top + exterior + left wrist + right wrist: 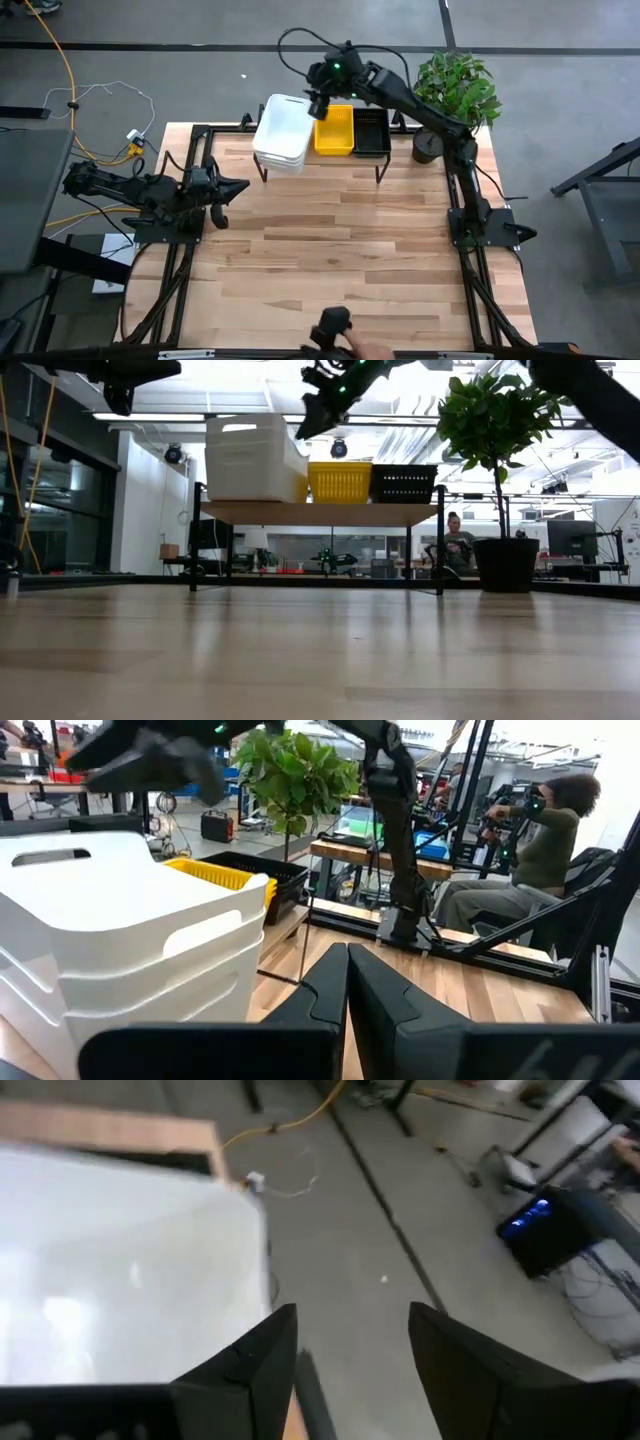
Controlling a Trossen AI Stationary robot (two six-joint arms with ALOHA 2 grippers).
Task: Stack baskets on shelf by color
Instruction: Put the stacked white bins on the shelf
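Hovering above the white baskets [282, 131] on the shelf [330, 160], right gripper [320, 103] has fingers apart, holding nothing; colours sit grouped; left gripper [232, 187] waits, pinched together.

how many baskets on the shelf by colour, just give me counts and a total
white baskets: 3, nested in one stack, judging by the rims in the left wrist view
yellow basket: 1
black basket: 1
total: 5 baskets on the shelf
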